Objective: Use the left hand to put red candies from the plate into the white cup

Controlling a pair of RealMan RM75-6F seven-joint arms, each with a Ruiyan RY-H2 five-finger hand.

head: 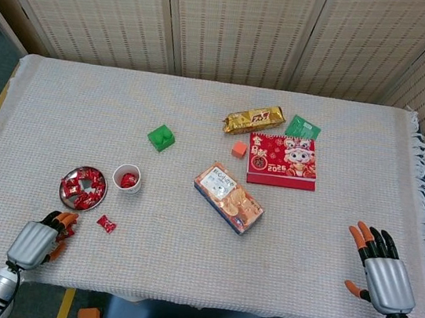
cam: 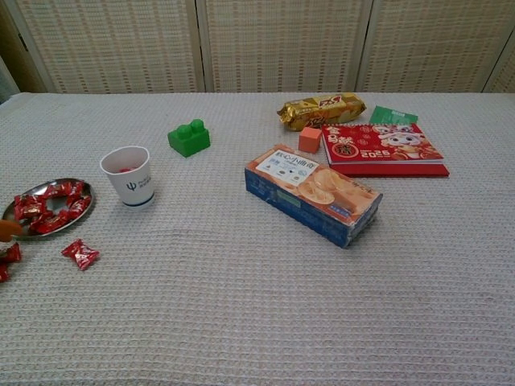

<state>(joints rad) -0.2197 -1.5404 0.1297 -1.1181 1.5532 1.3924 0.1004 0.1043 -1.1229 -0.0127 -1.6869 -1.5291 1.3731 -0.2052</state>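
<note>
Red candy shows inside the white cup. At lower left, the left hand looks empty, fingers loosely curled. The right hand, lower right, is spread wide.

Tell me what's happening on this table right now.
A two-armed robot is moving red candies from a metal plate into a white cup. The cup already has red candy inside, more candies remain on the plate, and loose candies lie on the cloth nearby. The left hand sits at the table's near edge holding nothing, away from the plate. The right hand rests open at the far right, uninvolved.
</note>
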